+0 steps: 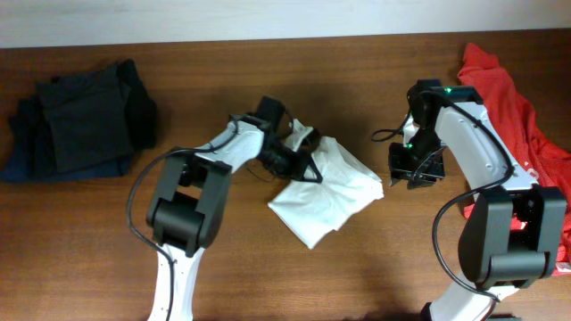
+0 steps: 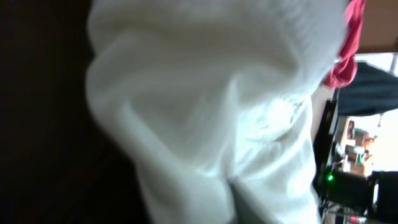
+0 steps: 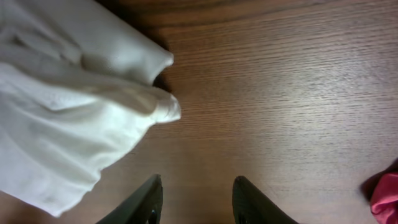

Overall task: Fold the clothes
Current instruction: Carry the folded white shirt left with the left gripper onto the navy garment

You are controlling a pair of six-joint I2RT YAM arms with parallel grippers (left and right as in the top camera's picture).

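1. White T-shirt (image 1: pixel 326 192) lies mid-table as a rough, partly folded bundle; more folds seem needed.
2. Left gripper (image 1: pixel 299 165) sits at its left edge; I cannot tell whether it grips.
3. Right gripper (image 3: pixel 198 185) stands apart, empty.
4. Red T-shirt (image 1: pixel 508 98) lies crumpled, far right.

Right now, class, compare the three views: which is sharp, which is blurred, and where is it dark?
Overhead: evenly lit and sharp, the white T-shirt bright on the table. Left wrist: the shirt crowds the lens, soft and blurred, black at left. Right wrist: wood grain crisp, right gripper dark.
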